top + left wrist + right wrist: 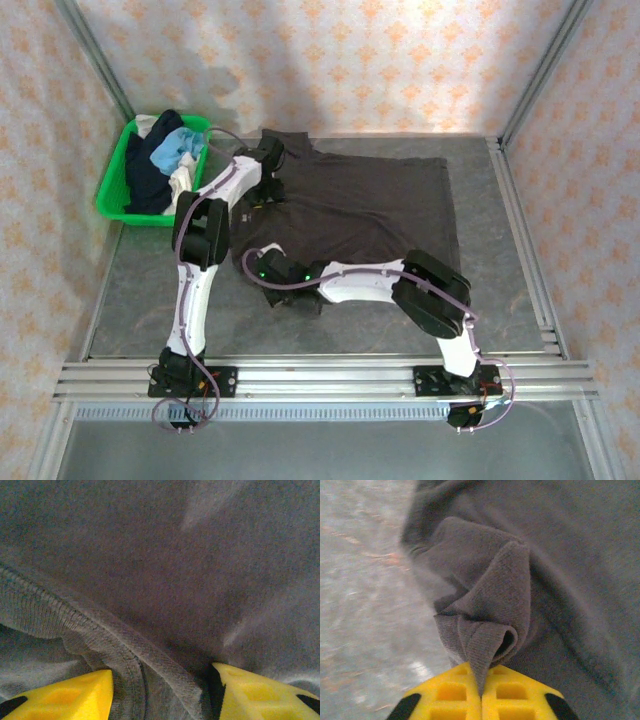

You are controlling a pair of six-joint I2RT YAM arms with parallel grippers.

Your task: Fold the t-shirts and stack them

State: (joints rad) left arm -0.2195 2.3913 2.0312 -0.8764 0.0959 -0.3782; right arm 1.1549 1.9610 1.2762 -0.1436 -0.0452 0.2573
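Right wrist view: a thin edge of the shirt [560, 555] is pinched by the right gripper [481, 697] and could be tugged free in lifting; left wrist view: the left gripper [161, 692] is spread astride a seam [150, 660].

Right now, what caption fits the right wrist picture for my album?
Right tool pinching a bunched edge of the dark t-shirt beside bare table.
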